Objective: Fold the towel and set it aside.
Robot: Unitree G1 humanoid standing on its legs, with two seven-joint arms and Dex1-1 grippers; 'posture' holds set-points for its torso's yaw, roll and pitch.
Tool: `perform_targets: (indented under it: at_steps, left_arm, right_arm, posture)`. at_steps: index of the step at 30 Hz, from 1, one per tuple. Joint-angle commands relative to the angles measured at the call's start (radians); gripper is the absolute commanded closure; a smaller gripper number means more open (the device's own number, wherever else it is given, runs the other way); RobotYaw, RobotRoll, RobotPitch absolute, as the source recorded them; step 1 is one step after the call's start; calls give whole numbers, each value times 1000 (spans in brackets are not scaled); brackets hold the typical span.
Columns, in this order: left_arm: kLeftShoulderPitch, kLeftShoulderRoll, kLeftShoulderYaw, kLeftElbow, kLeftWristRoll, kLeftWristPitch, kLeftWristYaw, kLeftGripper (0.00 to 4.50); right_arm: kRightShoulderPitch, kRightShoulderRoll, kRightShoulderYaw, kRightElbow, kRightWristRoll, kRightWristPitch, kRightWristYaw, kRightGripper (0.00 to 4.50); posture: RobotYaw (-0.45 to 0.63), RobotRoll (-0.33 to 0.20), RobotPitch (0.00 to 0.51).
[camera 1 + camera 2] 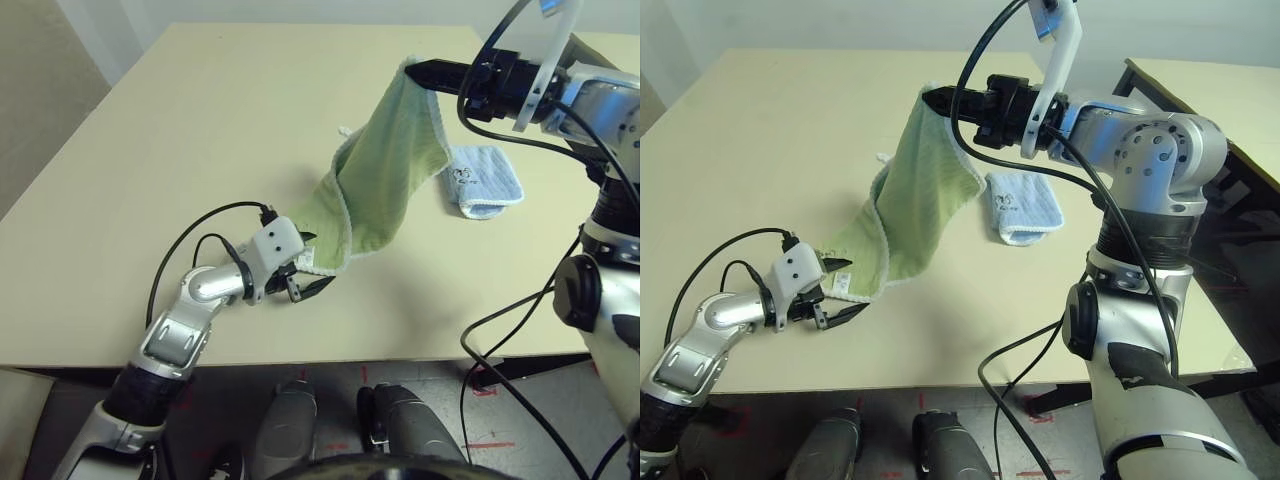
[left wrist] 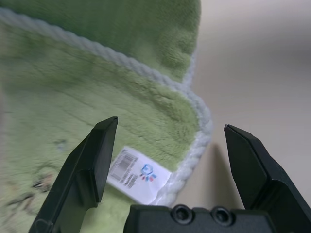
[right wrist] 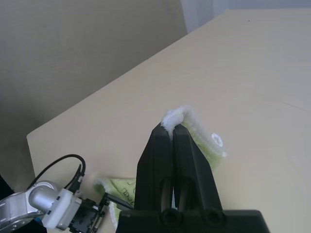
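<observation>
The towel (image 1: 385,170) is light yellow-green terry with white edging. It hangs from one upper corner, which my right gripper (image 1: 412,70) holds shut above the table. From there it drapes down and left onto the tabletop. Its lowest corner, with a small white tag (image 2: 138,174), lies between the spread black fingers of my left gripper (image 1: 315,262), which stands open at table level near the front edge. In the right wrist view the white corner edging (image 3: 175,116) pokes out from between the closed fingers of the right gripper (image 3: 172,127).
A smaller folded light blue towel (image 1: 485,180) lies on the beige table (image 1: 200,130) to the right of the hanging cloth. Black cables loop around both arms. A second table (image 1: 1210,85) stands at the far right.
</observation>
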Motion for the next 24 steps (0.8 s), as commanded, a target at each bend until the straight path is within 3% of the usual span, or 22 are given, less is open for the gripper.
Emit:
perform_targets:
  at_steps: [1, 4, 14, 20, 24]
  left_arm:
    - [-19, -16, -29, 30, 18, -1, 0, 221]
    - [-25, -14, -31, 43, 19, 9, -8, 892]
    - [-46, 14, 44, 77, -15, 0, -18, 4342]
    - [-102, 70, 174, 150, -68, -12, -23, 4468]
    - [-187, 124, 318, 242, -162, 0, -38, 4468]
  right_arm:
    - [11, -5, 14, -23, 3, -11, 6, 4500]
    - [12, -5, 14, -25, 3, -11, 6, 4500]
    - [29, -15, 23, -40, 3, -8, 15, 4500]
    - [40, -39, 35, -39, -3, -10, 36, 4500]
    - [60, -80, 52, -31, -15, -28, 74, 4500]
  posture:
    - [117, 0, 97]
    - [112, 0, 95]
    - [121, 0, 95]
    - [123, 0, 94]
    - [123, 0, 94]
